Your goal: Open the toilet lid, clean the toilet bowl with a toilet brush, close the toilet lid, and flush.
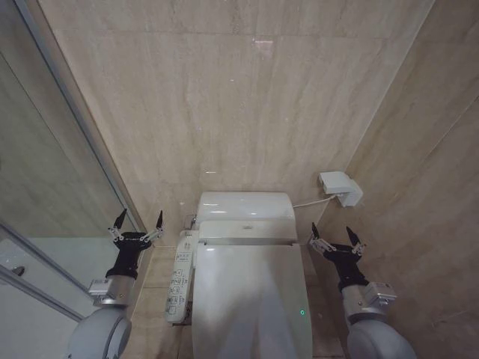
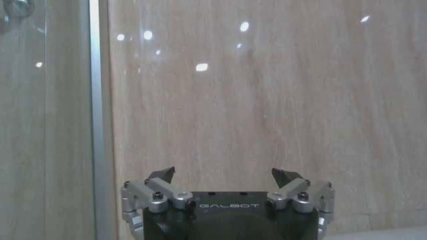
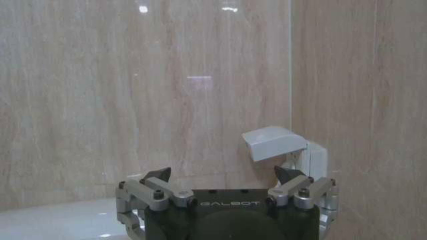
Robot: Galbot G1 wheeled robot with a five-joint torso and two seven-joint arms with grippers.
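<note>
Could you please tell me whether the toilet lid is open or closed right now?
Closed. The toilet lid lies flat over the bowl, its glossy top unbroken, with no seat ring showing.

The toilet lid (image 1: 251, 299) lies shut over the toilet, against the back wall. A control panel (image 1: 179, 278) sits along its left side. The left hand (image 1: 137, 224) hovers left of the toilet, the right hand (image 1: 334, 235) right of it, below a wall socket box (image 1: 340, 187).
</note>
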